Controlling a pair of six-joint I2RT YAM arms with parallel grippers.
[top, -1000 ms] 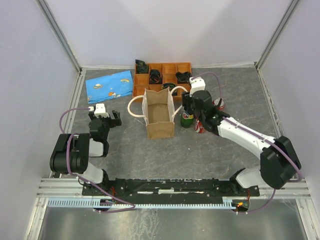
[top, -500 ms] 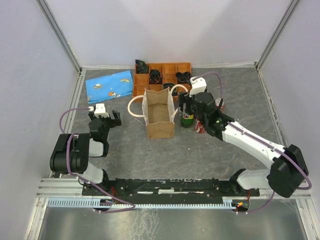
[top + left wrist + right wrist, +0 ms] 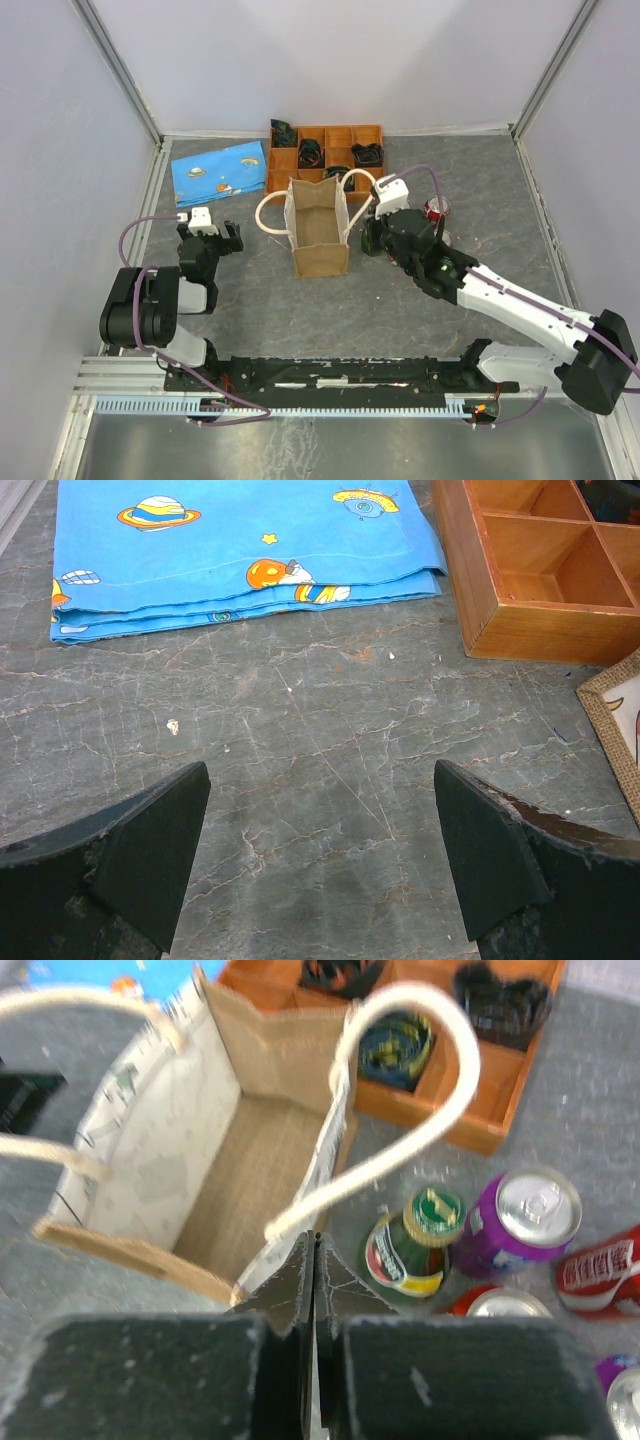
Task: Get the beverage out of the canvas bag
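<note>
The canvas bag (image 3: 318,232) stands upright at mid-table, its mouth open, and its tan floor (image 3: 255,1160) shows nothing in it. A green glass bottle, the beverage (image 3: 412,1245), stands on the table just right of the bag's right wall. My right gripper (image 3: 316,1245) hovers over that wall's near end, shut with nothing between its fingers, the bottle just to its right. From above, the right gripper (image 3: 368,240) sits between the bag and the cans. My left gripper (image 3: 320,840) rests low and open over bare table, left of the bag.
A purple can (image 3: 520,1220), a red can (image 3: 600,1275) and another can top (image 3: 495,1302) crowd beside the bottle. The orange-brown compartment tray (image 3: 325,148) sits behind the bag, and the blue patterned pouch (image 3: 220,170) lies at the back left. A cream handle (image 3: 400,1140) loops over the bag's right wall.
My right gripper has gone from open around the bottle to shut and has drawn back toward the near side. The bottle stays standing beside the bag. The left arm is still.
</note>
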